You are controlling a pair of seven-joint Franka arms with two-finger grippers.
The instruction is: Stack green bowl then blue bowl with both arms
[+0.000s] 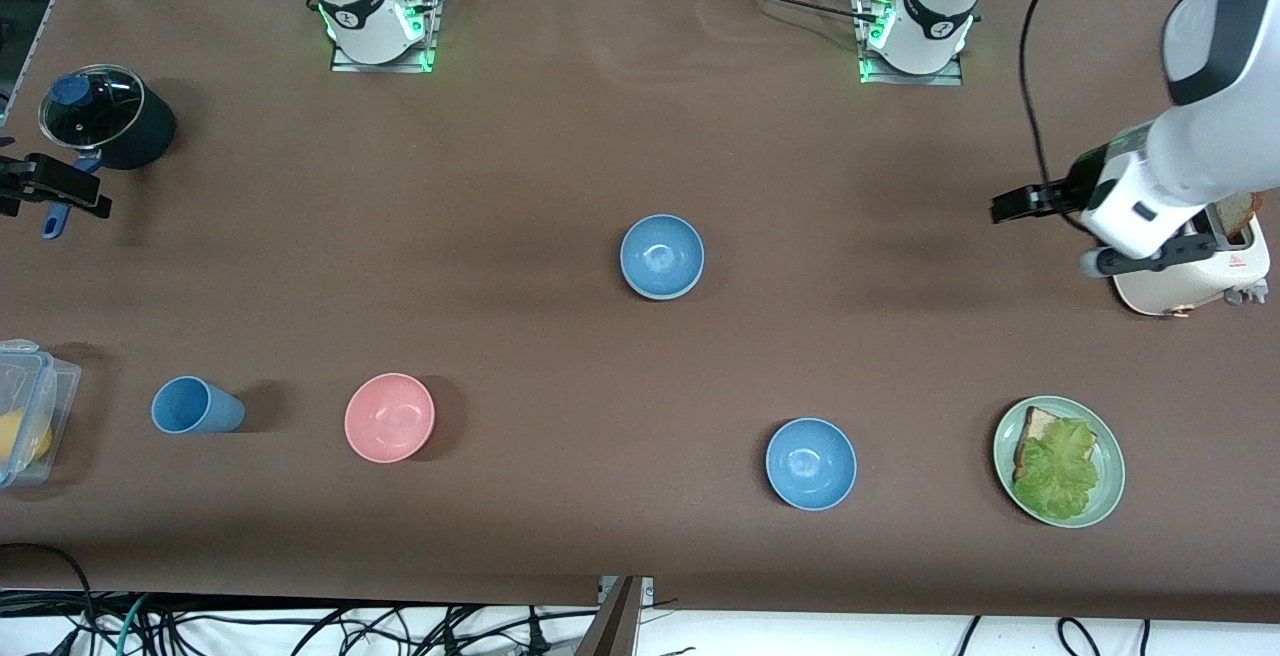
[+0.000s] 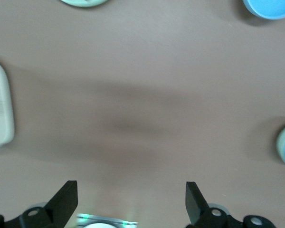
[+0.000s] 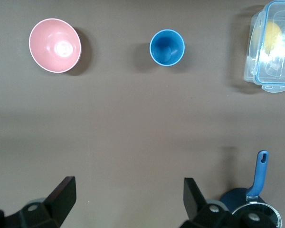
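Note:
A blue bowl (image 1: 661, 256) sits mid-table, nested in the green bowl (image 2: 280, 142), whose pale wall shows round it in the left wrist view. A second blue bowl (image 1: 810, 463) (image 2: 270, 5) stands alone, nearer to the front camera and toward the left arm's end. My left gripper (image 1: 1000, 207) (image 2: 131, 189) hangs open over bare table beside the toaster, holding nothing. My right gripper (image 1: 55, 188) (image 3: 128, 186) is open and empty at the right arm's end of the table, over bare table beside the pot.
A white toaster (image 1: 1195, 271) and a green plate (image 1: 1108, 496) with bread and lettuce are at the left arm's end. A pink bowl (image 1: 389, 417), a blue cup (image 1: 195, 406), a clear lidded box (image 1: 30, 416) and a dark pot (image 1: 105, 116) are toward the right arm's end.

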